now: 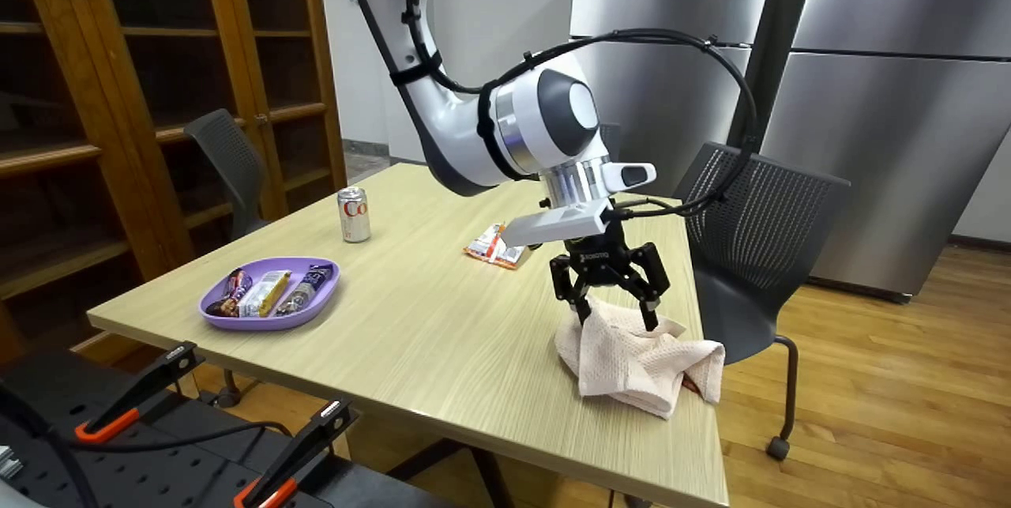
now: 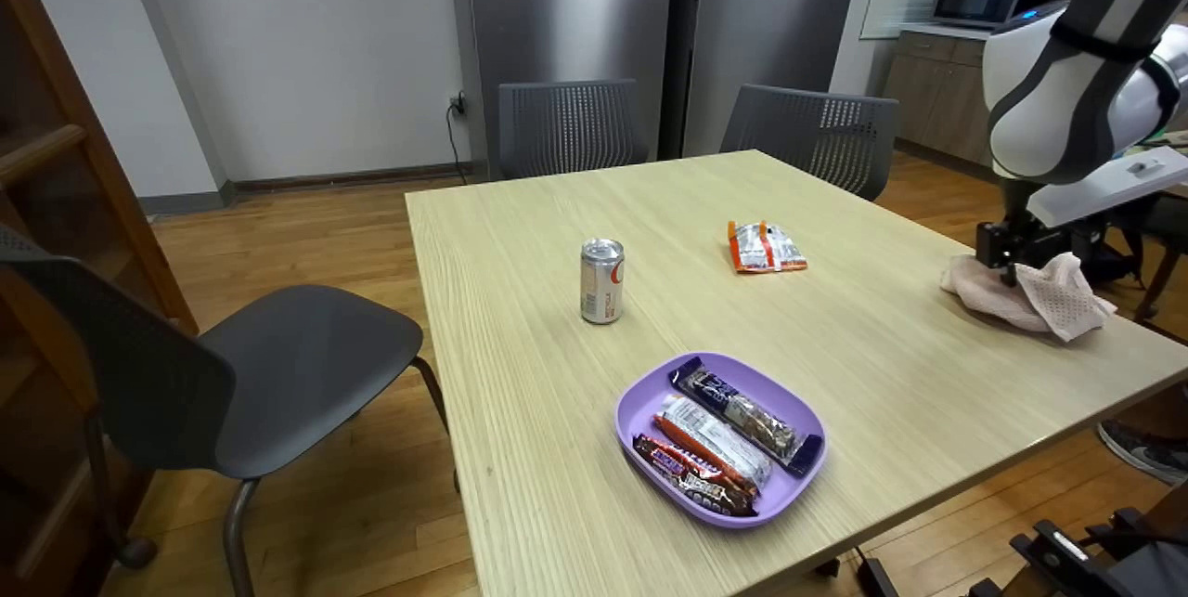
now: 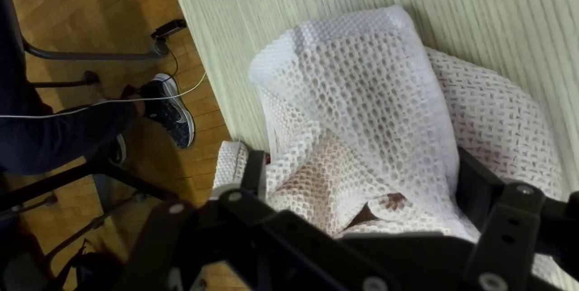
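Pale pink cloth (image 3: 371,92), holed like netting on its hemmed upper fold and basket-woven beside that, lies heaped on the wood-grained table (image 1: 442,318), between and beneath the jaws of my gripper (image 1: 618,320). They stand wide apart; whether they touch it I cannot tell. Something brownish (image 3: 393,200) shows through a gap. Well away from my jaws, red "Co" marks a silver can (image 1: 354,216); a smooth purple tray (image 1: 261,325) holds wrapped bars (image 2: 715,439).

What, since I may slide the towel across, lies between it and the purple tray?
Only bare tabletop lies between the towel and the tray, as both exterior views show. The snack bag sits off to one side of that stretch.
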Robot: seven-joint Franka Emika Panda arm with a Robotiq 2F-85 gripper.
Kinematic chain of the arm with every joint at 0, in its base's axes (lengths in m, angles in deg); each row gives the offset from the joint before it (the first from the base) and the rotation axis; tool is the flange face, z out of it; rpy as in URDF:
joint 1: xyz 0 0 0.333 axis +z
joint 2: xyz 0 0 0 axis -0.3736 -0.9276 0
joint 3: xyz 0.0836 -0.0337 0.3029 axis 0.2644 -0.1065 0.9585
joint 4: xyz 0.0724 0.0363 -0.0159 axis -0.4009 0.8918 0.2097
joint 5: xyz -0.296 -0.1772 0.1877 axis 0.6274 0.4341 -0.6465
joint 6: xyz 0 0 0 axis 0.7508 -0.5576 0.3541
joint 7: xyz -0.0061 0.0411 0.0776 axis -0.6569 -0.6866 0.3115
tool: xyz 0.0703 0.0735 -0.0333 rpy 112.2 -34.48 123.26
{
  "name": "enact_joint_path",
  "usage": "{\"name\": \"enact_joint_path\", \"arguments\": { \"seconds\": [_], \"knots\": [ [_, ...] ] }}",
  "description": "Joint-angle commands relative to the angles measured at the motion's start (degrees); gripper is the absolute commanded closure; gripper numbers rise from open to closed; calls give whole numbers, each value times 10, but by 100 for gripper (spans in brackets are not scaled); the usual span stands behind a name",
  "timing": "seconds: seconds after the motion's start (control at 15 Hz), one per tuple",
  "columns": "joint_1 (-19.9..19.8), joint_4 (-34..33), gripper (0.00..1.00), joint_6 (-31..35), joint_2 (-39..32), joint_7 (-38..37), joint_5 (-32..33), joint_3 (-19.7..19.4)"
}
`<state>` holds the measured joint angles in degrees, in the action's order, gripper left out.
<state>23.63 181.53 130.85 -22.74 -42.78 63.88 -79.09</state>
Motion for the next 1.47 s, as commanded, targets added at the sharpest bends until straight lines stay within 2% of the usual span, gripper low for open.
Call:
{"name": "enact_joint_path", "arguments": {
  "seconds": [0.0,0.07,0.13,0.27,0.53,0.8,0.87,1.4],
  "knots": [
    [17,14,0,-4,9,-23,22,-10],
    [15,14,0,-7,10,-20,19,-6],
    [16,15,20,-7,11,-20,18,-5],
    [19,18,32,-6,12,-19,18,-5],
    [23,20,67,-6,13,-20,18,-6],
    [28,22,95,-6,14,-22,19,-6],
    [29,22,100,-6,13,-22,19,-7],
    [35,22,100,-11,21,-18,14,3]
  ]
}}
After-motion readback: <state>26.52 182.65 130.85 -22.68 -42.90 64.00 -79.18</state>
